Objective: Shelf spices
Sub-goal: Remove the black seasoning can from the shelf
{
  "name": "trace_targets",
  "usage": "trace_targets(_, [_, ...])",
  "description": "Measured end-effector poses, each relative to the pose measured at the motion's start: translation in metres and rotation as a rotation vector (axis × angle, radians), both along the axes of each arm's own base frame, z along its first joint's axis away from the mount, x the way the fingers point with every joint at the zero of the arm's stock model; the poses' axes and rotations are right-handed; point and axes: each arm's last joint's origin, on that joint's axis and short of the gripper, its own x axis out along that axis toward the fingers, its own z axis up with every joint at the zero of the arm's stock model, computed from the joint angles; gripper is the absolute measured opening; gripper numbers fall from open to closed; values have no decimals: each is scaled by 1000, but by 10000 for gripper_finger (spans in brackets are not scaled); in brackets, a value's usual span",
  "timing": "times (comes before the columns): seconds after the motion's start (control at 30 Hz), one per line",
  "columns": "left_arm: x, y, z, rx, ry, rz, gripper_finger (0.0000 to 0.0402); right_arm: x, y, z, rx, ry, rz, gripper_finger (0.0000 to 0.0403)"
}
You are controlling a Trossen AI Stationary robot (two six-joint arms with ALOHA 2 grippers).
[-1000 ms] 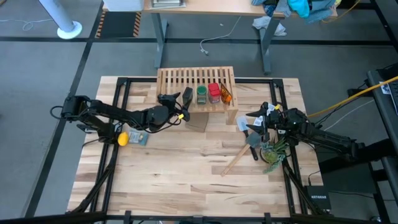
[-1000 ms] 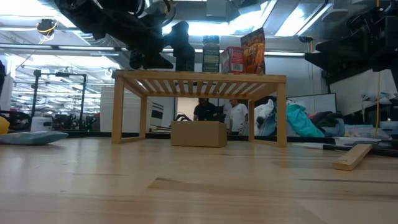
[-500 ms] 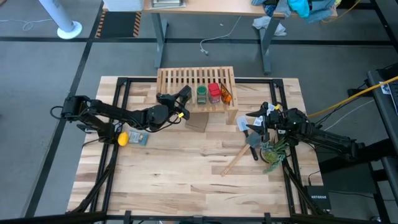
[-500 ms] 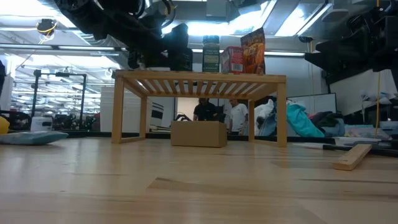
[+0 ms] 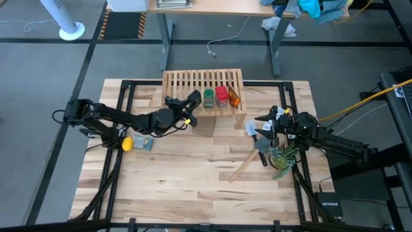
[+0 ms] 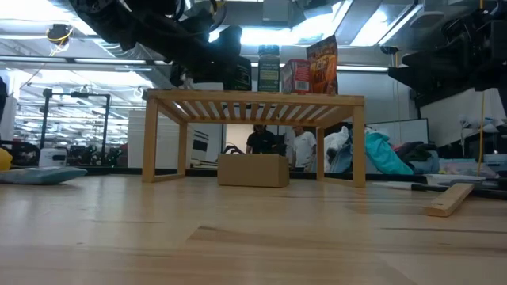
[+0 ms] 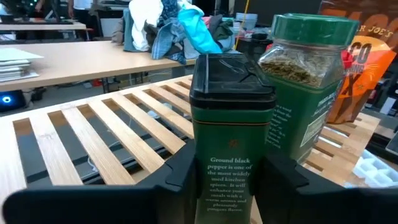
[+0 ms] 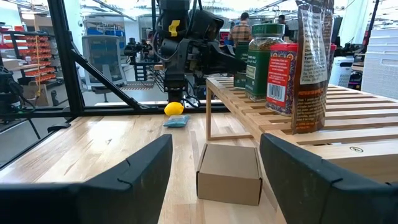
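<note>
Left tool (image 5: pixel 191 103), left of centre in the high view, grips the dark pepper jar (image 7: pixel 230 146) between its fingers (image 7: pixel 177 174), upright on the slatted shelf (image 5: pixel 203 82) beside the green jar (image 5: pixel 209 97), red jar (image 5: pixel 221 96) and orange packet (image 5: pixel 234 98). Right tool (image 5: pixel 265 122) waits with fingers spread, empty, over the worktop (image 5: pixel 193 180) at centre right.

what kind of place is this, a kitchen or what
Not a kitchen: probably a robotics lab or workshop. Two robot arms work at a plank table framed by black rails, desks piled with clothes stand behind, and people and equipment racks show in a large open room.
</note>
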Motion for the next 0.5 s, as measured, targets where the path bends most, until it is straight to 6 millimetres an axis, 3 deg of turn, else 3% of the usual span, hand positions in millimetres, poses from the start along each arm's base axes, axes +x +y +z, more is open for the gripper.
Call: trace_targets(0.5, [-3, -6, 9, 64, 43, -83, 100, 0, 0, 0, 0, 0, 0, 250])
